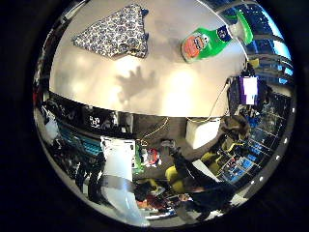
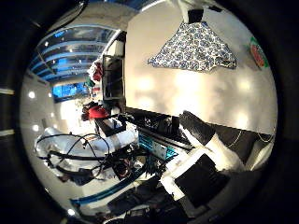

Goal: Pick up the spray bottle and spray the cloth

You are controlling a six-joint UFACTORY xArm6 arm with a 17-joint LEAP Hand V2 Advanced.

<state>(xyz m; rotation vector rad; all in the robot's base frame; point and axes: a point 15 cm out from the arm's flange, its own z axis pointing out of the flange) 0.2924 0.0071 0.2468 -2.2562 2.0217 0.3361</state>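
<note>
A green spray bottle (image 1: 207,43) with an orange label stands upright on the white table (image 1: 169,92). A blue-and-white patterned cloth (image 1: 116,34) lies spread flat on the same table, a short way from the bottle. My hand (image 1: 118,179) is held well above the table, touching neither thing. Its shadow with spread fingers falls on the bare tabletop between cloth and bottle. One white finger reaches out straight and holds nothing. In the thumb side view the cloth (image 2: 196,46) shows again, and black and white parts of the hand (image 2: 201,172) stand close to the camera.
Past the table's edge stand dark shelves with clutter (image 1: 91,121), a white box (image 1: 203,133) on the floor and a lit purple screen (image 1: 249,89). The white arm (image 2: 84,149) runs back behind the hand.
</note>
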